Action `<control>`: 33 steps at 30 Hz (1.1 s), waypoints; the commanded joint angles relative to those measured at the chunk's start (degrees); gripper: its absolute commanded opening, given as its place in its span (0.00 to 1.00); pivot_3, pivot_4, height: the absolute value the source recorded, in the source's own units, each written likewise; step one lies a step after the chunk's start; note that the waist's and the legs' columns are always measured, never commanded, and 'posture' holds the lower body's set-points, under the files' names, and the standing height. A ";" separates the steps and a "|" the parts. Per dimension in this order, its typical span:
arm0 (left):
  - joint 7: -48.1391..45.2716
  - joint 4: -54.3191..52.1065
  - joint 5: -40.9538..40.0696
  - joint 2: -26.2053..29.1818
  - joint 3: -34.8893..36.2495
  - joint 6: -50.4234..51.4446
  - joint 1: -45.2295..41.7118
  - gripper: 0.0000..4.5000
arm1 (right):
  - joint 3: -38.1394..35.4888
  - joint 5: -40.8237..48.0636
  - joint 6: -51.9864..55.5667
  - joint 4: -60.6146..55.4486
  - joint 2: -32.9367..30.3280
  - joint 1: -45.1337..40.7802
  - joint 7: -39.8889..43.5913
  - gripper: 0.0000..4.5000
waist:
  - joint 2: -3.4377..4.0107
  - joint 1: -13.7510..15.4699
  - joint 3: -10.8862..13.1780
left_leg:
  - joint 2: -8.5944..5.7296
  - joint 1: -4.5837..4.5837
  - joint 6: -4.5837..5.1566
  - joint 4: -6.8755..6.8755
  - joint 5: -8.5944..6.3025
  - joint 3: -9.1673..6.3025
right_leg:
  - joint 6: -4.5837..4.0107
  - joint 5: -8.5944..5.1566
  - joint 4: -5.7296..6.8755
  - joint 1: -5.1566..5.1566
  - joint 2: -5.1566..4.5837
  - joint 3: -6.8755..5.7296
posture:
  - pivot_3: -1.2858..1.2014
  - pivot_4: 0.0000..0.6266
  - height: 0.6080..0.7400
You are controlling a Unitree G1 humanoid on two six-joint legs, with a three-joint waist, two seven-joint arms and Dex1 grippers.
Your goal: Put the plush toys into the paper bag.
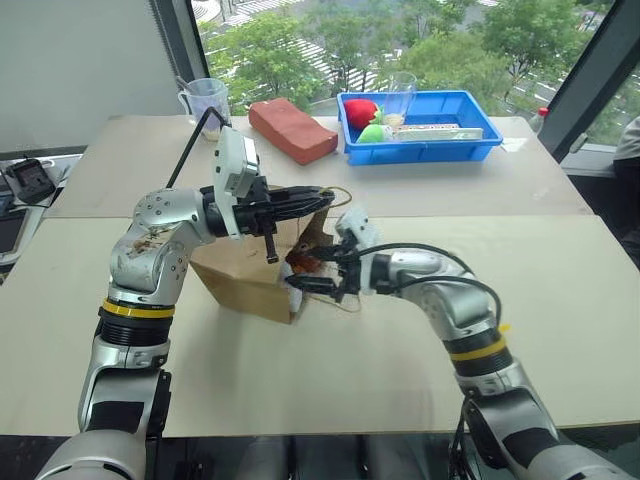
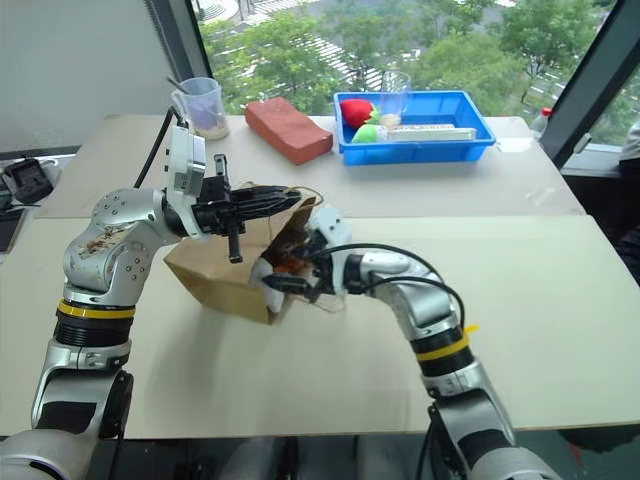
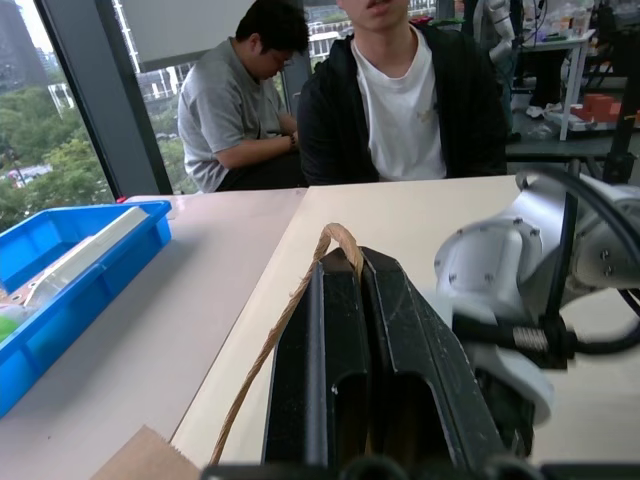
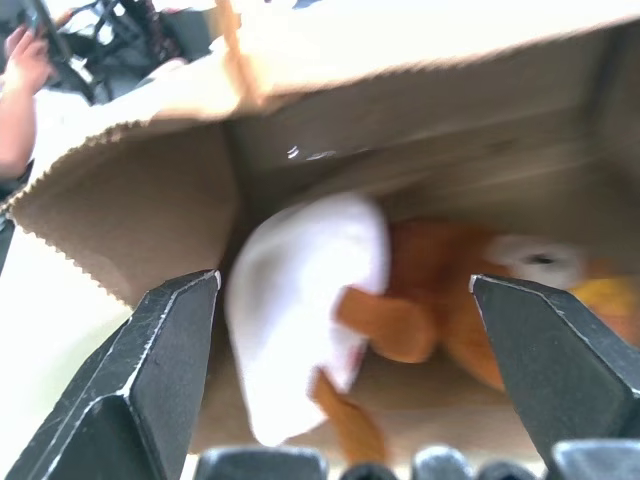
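Pale desk (image 1: pixel 420 370) carries the light, floppy paper bag (image 1: pixel 245 280), held by its twine handle (image 3: pixel 290 310) in the clamped left hand (image 1: pixel 300 205). Inside lie soft plush toys (image 4: pixel 330 330); the right hand (image 1: pixel 318 272) gapes wide, holding nothing.

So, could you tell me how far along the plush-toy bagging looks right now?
Nearly finished, it seems. Done: the white plush toy and the brown one lie inside the paper bag, which rests on its side. In hand: the left tool is shut on the bag's twine handle, holding the mouth up; the right tool is open at the opening, empty. Left: probably only releasing the handle.
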 commanded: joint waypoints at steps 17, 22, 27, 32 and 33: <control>-0.17 -0.75 -0.61 0.27 0.72 -0.81 -0.92 0.00 | 10.76 -14.02 -15.27 -2.48 -13.79 10.50 3.48 0.99 | -0.02 -0.02 0.01 | 0.00 0.09 0.04 0.06 -0.02 0.07 | 0.01 -0.01 -0.07 0.10 0.01 0.05 | 0.52 0.24 1.00; 0.05 -1.16 -0.94 0.47 1.02 -0.28 -0.73 0.00 | 10.35 -14.46 -16.36 -2.60 -12.51 10.79 3.78 0.57 | -0.02 0.04 0.01 | 0.01 0.09 0.04 0.08 -0.02 0.06 | 0.01 -0.01 -0.07 0.10 0.01 0.06 | 0.52 0.24 1.00; 0.24 -1.13 -0.79 0.30 0.94 -0.57 -0.72 0.00 | 8.51 -14.14 -16.95 -2.69 -11.47 10.70 2.56 0.19 | -0.02 0.21 0.01 | 0.01 0.08 0.04 0.07 -0.02 0.05 | 0.01 -0.01 -0.06 0.10 0.01 0.05 | 0.52 0.24 1.00; 0.97 0.80 -0.02 -0.42 0.98 -1.58 -1.71 0.00 | 3.86 -14.34 -20.44 -6.21 -12.01 10.36 -0.09 0.00 | -0.02 0.53 0.01 | 0.00 0.08 0.04 0.07 -0.02 0.06 | 0.00 0.00 -0.06 0.10 0.00 0.05 | 0.52 0.24 1.00; 1.53 1.71 0.22 -1.00 1.02 -1.96 -2.20 0.00 | 2.26 -14.21 -21.15 -8.09 -12.25 10.54 -1.11 0.00 | -0.02 0.79 0.01 | -0.01 0.08 0.04 0.07 -0.02 0.06 | 0.01 -0.01 -0.06 0.10 0.00 0.05 | 0.52 0.24 1.00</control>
